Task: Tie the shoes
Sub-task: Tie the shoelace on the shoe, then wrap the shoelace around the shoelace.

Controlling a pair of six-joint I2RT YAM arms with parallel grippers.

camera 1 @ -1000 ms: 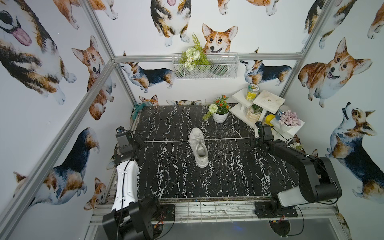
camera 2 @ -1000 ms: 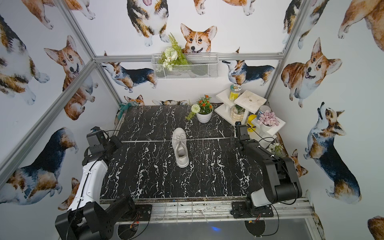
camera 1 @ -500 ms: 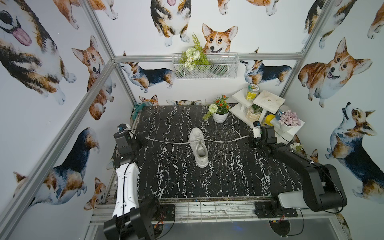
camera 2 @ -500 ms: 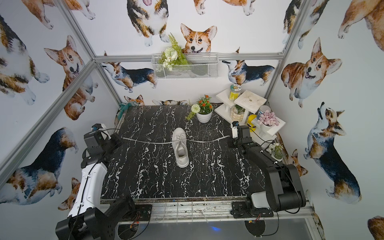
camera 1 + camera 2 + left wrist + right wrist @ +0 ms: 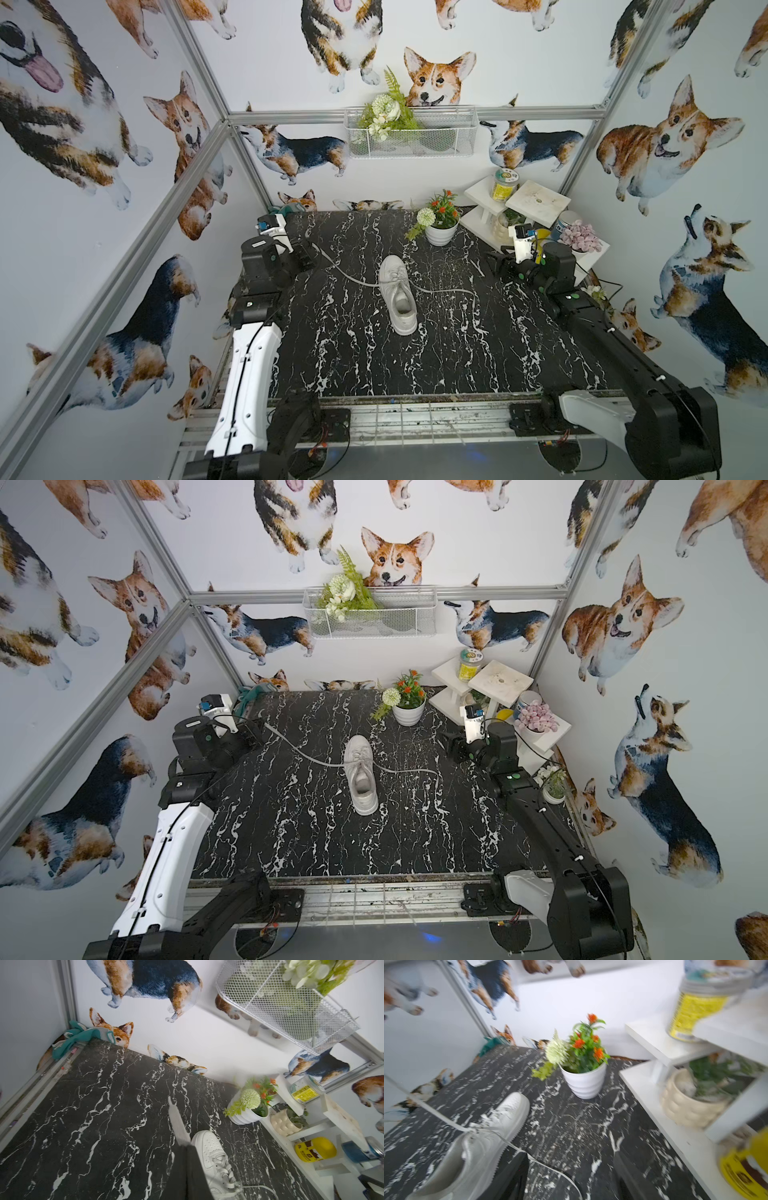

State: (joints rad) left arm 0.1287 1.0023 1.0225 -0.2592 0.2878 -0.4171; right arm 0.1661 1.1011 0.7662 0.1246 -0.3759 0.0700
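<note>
Sneaker [image 5: 397, 295] central on table [image 5: 353, 357], edges well apart, laces [image 5: 444, 290] trailing sideways

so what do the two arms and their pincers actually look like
The left arm has a long white shell with a thin black cable along it; the right arm is mostly black with a white shell near its base. Both have blocky black joints with small green dots and a white camera box at the wrist. The left pincer and right pincer are black.

all-white sneaker [image 5: 397, 297] and laces [image 5: 345, 272], black table [image 5: 457, 353] – white marble veining, white walls [image 5: 540, 54] with tan-black-white corgi print, white pot [image 5: 441, 236] – orange flowers [image 5: 441, 205], teal cloth [image 5: 79, 1038], yellow tub [image 5: 315, 1149]
</note>
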